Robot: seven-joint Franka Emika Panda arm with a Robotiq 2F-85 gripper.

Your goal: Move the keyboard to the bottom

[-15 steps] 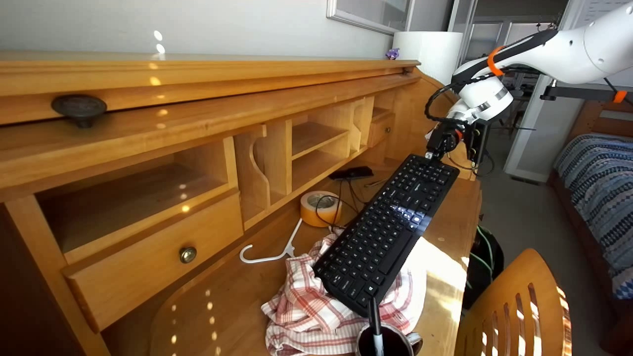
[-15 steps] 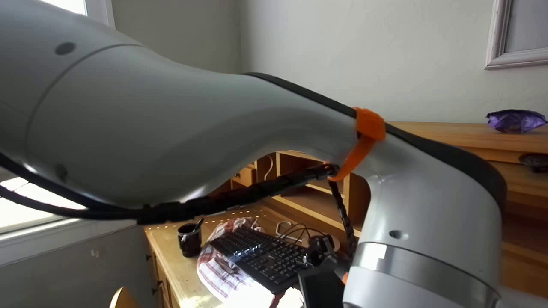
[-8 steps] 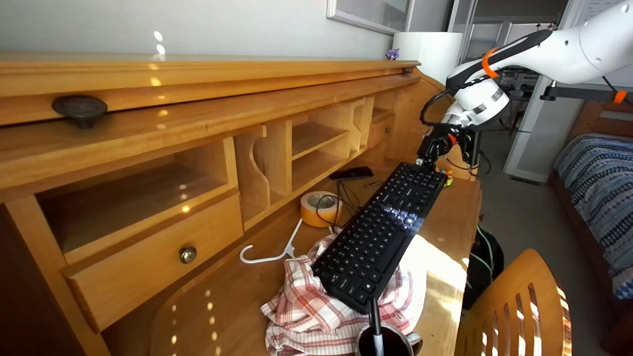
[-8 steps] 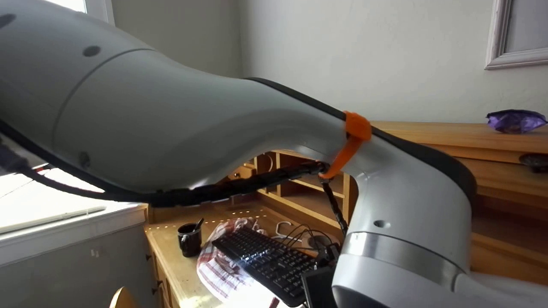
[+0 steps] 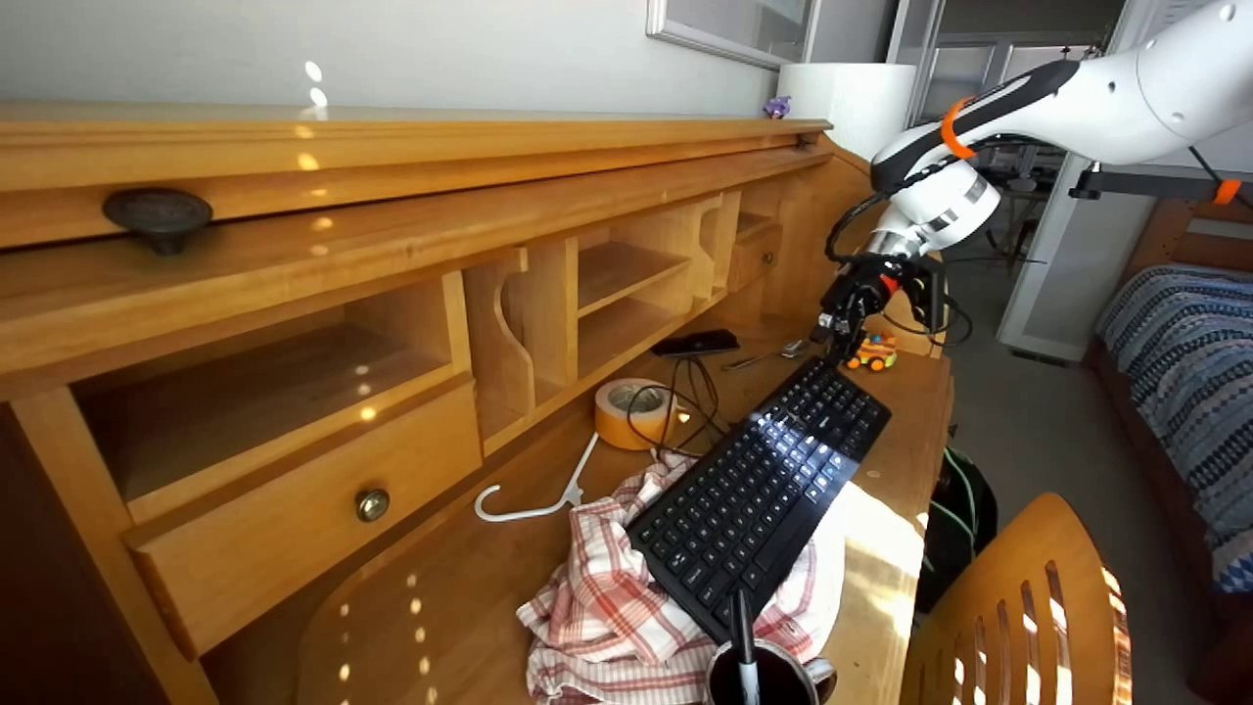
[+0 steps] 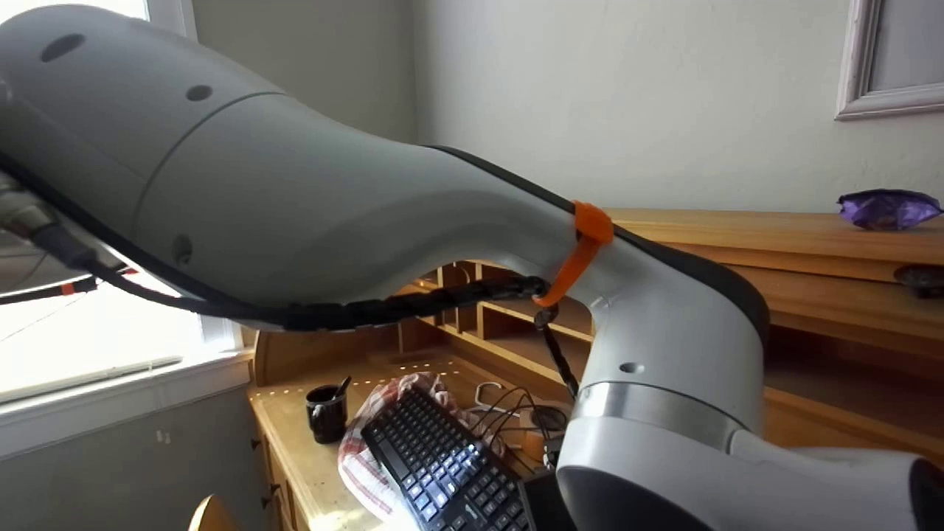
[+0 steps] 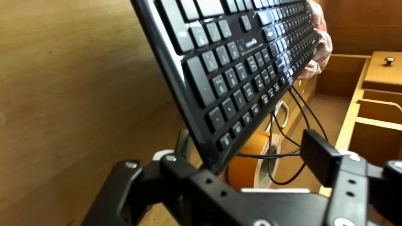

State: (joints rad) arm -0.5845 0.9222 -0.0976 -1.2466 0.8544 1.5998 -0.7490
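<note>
Down slips the keyboard (image 5: pixel 764 490), its end nearest the tool (image 7: pixel 246 142) lower and turned from half a second ago, while the arm (image 6: pixel 369 206) shifts a little too! Look at the fingers (image 7: pixel 318 157): they stand wide apart, nothing clamped, only the keyboard's near corner lying between them, close by one; whether it touches that one, I can't tell. So how far along are we? Most of the way, I'd judge: the keyboard is over the table (image 5: pixel 470 578), stretching out ahead of the tool, its far end propped on the checked cloth (image 5: pixel 612 607), with the mug (image 6: pixel 327 422) farther still from the tool. What's left, it seems, is to let the near end settle and draw the tool clear. That near end looks slanted rather than flat, and whether it meets the table just below the tool is hard to make out. As for looks, it's long, slim and black, with a glossy rim, rows of black keys with pale markings, a small pale logo, and a bright streak of light cutting across the half nearer the tool.
</note>
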